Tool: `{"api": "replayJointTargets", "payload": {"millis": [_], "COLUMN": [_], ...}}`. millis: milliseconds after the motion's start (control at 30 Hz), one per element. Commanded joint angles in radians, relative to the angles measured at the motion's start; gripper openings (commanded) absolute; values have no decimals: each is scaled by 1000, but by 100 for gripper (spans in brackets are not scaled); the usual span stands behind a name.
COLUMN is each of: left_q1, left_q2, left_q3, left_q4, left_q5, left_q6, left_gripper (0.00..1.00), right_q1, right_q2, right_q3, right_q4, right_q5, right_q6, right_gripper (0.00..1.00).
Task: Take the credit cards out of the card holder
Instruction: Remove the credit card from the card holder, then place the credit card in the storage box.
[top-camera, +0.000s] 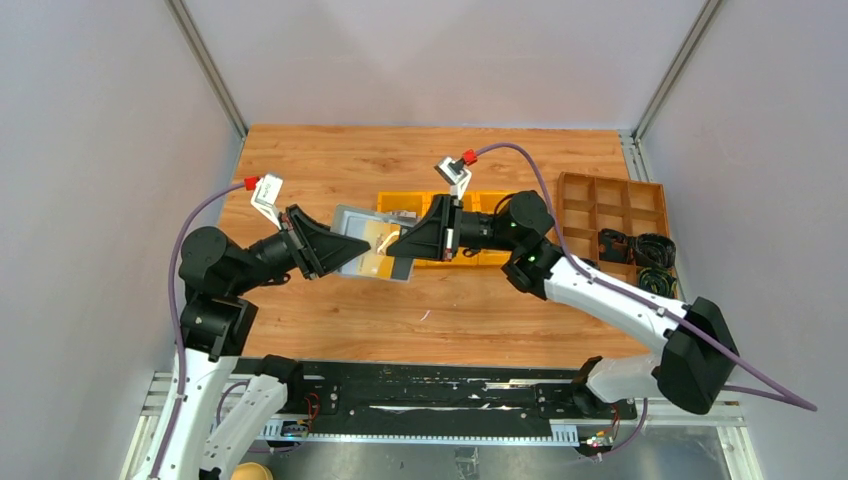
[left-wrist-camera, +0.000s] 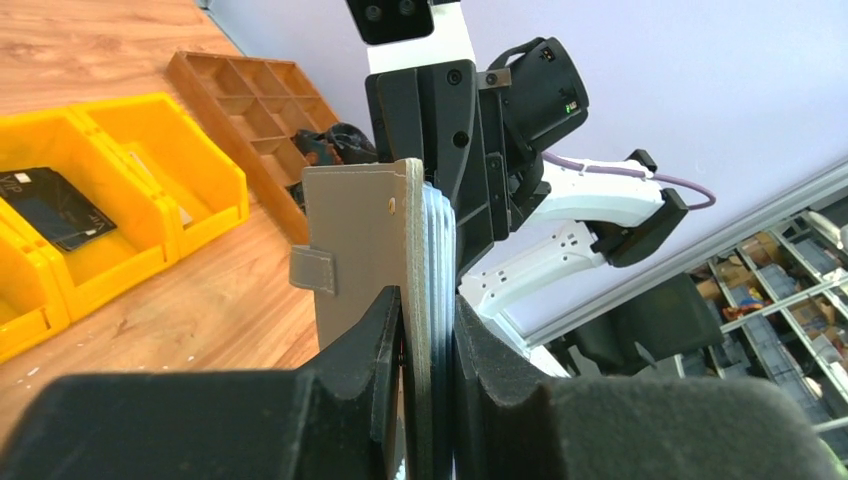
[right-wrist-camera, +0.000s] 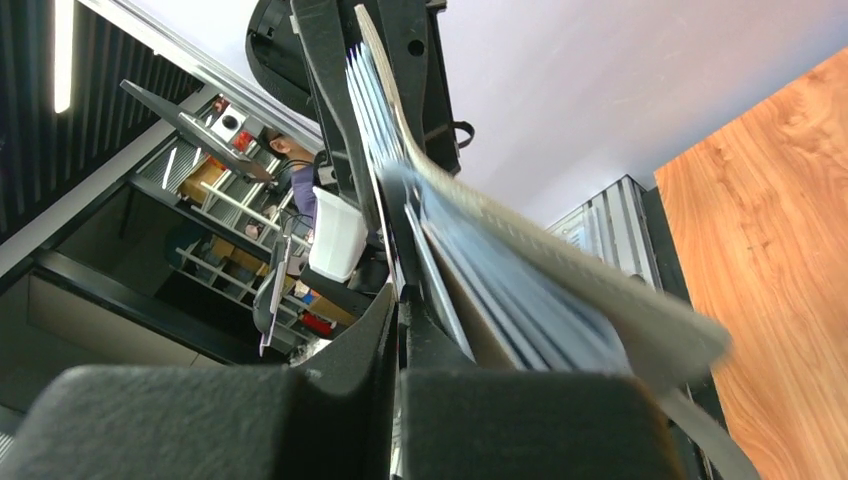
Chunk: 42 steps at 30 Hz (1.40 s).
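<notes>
From where I stand, the left gripper (left-wrist-camera: 425, 322) is clenched on the card holder (left-wrist-camera: 355, 240), lifted clear of the wooden table (top-camera: 330, 160) and held broad face up in the air between the two arms. Its fingers bite one side of the grey case, cover and contents together. The credit cards (left-wrist-camera: 438, 255) sit inside as a tight stack, a yellow card's face showing through a clear sleeve.

Just to the right, the right gripper (right-wrist-camera: 400, 325) has its fingers pressed fully together at the far side of the stack. What looks like a single card edge runs down between them (the wrist view is too blurred to be certain).

I would expect the cards to be light, stiff and slick. A pinch near a free corner or short edge should do, pulling straight along the card's own plane so it slides out without bending. The holder is light too, and its flap looks flexible, so the left grip has to resist the tug. Since that grip also squeezes the stack, the cards may come out stubbornly or several at once.

Behind the pair sits the yellow bin tray (top-camera: 398, 202), with a black object (left-wrist-camera: 55, 205) in one section. Farther right is a brown compartment tray (top-camera: 610, 195) holding dark cables (top-camera: 640, 255).
</notes>
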<state>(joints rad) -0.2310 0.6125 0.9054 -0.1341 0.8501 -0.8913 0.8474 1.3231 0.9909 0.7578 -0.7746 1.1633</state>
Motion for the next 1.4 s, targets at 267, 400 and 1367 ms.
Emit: {"api": "replayJointTargets", "payload": {"millis": [267, 400, 1367], "left_q1": [-1, 0, -1], "left_q2": [10, 13, -4], "left_q3": [97, 121, 121], "left_q4": [-147, -245, -158], "left_q5": [-132, -279, -59], "left_q6": [261, 395, 358], "left_gripper": [0, 0, 0], "right_q1": [-409, -585, -645], "right_q2": [-277, -273, 561], "right_q3": [-91, 46, 397], "right_q4": [-497, -1053, -1214], "right_q5": [-124, 65, 340], "right_q6": [-204, -553, -848], "right_gripper": [0, 0, 10]}}
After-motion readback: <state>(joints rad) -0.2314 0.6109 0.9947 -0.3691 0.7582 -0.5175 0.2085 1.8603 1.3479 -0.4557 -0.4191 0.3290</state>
